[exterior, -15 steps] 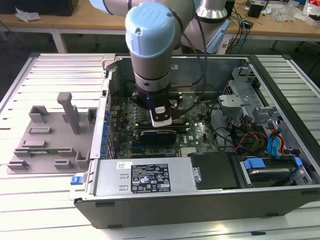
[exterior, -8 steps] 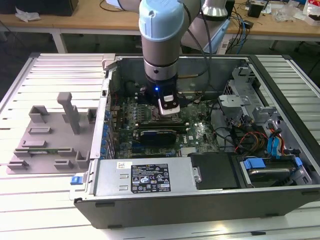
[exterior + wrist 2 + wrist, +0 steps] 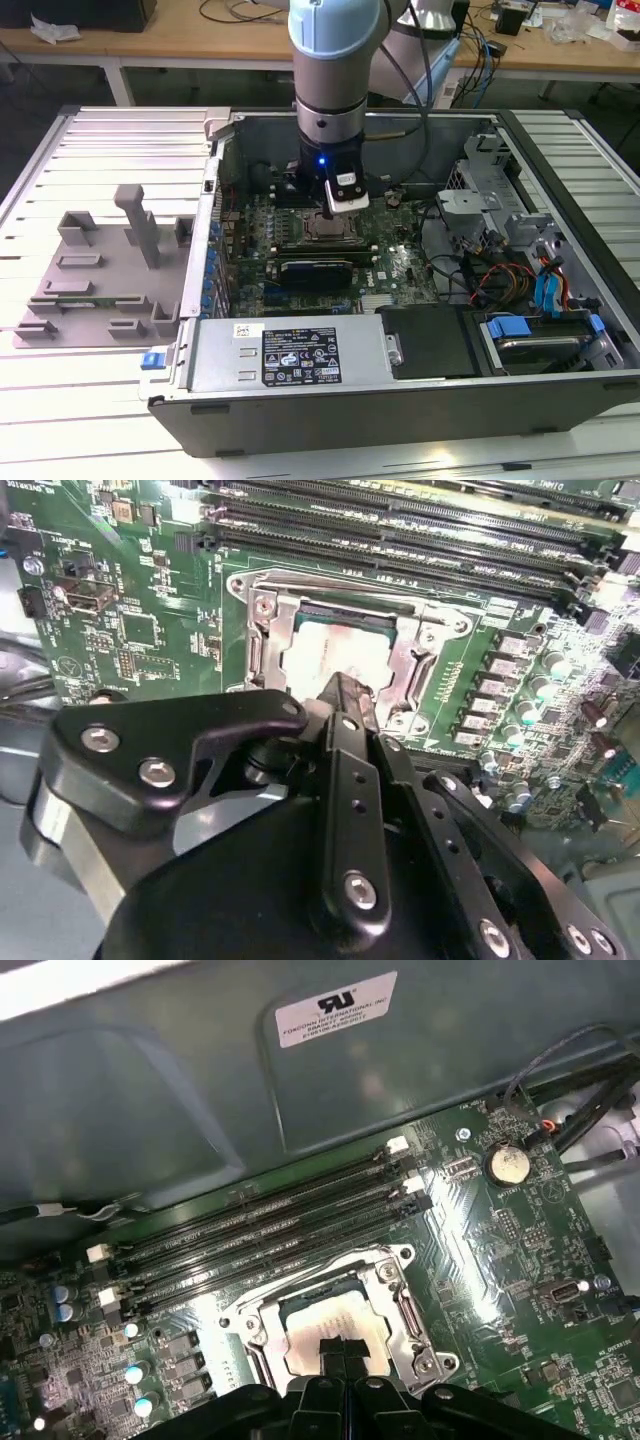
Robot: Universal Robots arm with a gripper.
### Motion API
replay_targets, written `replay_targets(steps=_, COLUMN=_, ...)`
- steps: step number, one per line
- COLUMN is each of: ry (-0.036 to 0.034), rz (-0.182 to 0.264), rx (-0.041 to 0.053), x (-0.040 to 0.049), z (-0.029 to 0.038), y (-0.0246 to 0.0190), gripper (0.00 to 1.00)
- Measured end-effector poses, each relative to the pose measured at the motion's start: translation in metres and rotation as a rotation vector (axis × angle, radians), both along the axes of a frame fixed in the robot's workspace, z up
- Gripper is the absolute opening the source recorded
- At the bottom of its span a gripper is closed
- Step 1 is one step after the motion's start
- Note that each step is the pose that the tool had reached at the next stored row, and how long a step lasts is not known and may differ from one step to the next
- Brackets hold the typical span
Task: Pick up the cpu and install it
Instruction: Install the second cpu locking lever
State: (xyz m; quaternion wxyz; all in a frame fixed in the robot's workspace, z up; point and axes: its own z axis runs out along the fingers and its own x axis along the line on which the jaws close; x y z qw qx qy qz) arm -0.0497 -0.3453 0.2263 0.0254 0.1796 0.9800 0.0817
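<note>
1. Hanging over the open computer case (image 3: 400, 400), the arm (image 3: 335, 60) points straight down at the motherboard (image 3: 390, 265) in the exterior view.
2. At its lower end, the gripper (image 3: 335, 205) sits just above the socket (image 3: 325, 230), near the board's middle.
3. In both wrist views the cpu (image 3: 325, 1328) lies flat inside the socket's metal frame (image 3: 412, 1315), its silvery top plate facing up.
4. In the first wrist view the gripper's fingertips (image 3: 345, 1352) are pressed together, with no gap visible between them, and their ends overlap the near edge of the cpu; whether they touch it I cannot tell.
5. The second wrist view shows the same black fingers (image 3: 345, 710) meeting in a narrow point over the cpu (image 3: 320, 650).
6. Long memory slots (image 3: 260, 1235) run along one side of the socket, between it and the case wall.
7. A round coin battery (image 3: 506, 1165) sits on the board, well apart from the socket.
8. Outside the case, on the exterior view's left, a grey fixture (image 3: 100, 270) rests on the slatted table (image 3: 60, 400).
</note>
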Motion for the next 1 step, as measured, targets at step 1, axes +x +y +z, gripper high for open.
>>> replay_targets(steps=1, ry=0.0000, rz=0.000, rx=0.0000, x=0.0000, z=0.0001, y=0.0000, gripper=0.11)
